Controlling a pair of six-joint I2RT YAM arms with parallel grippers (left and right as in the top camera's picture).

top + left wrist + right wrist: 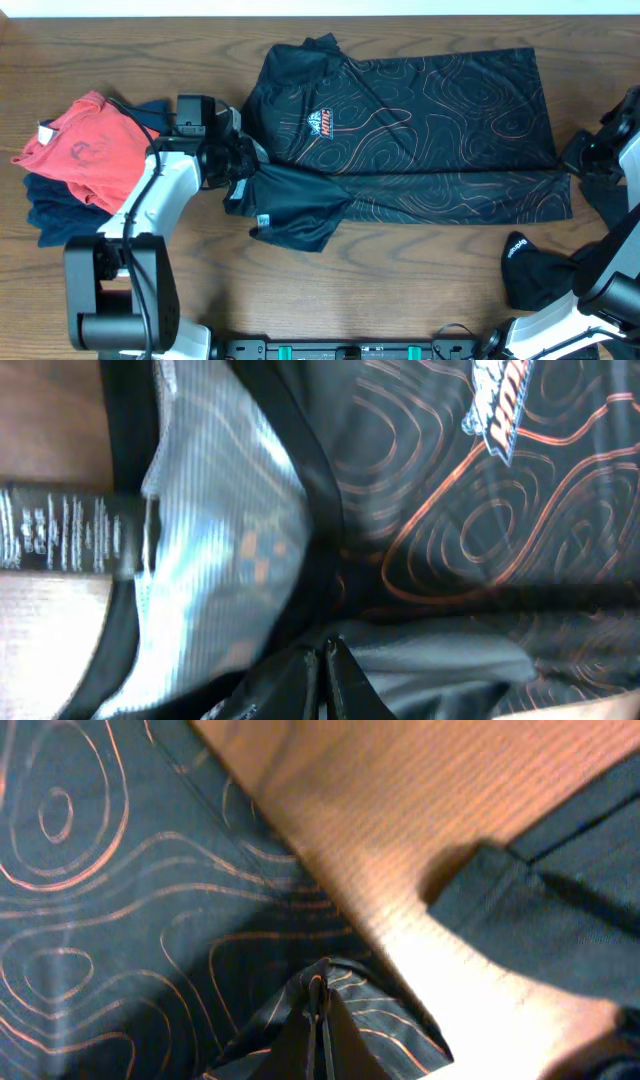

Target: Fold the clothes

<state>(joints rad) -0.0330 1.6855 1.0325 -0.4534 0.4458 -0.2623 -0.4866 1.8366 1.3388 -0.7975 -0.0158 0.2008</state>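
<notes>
Left tool is clamped narrow on the sleeve of the black T-shirt; right tool pinches its hem corner at right. That shirt lies spread flat in the upper middle of the overhead frame on the counter, with 1 red garment at far left.

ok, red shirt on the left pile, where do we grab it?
Its upper-left edge by the white label, coming from above on the wood side. There the red shirt lies against bare table, so a pinch likely catches no dark blue garments beneath.
</notes>
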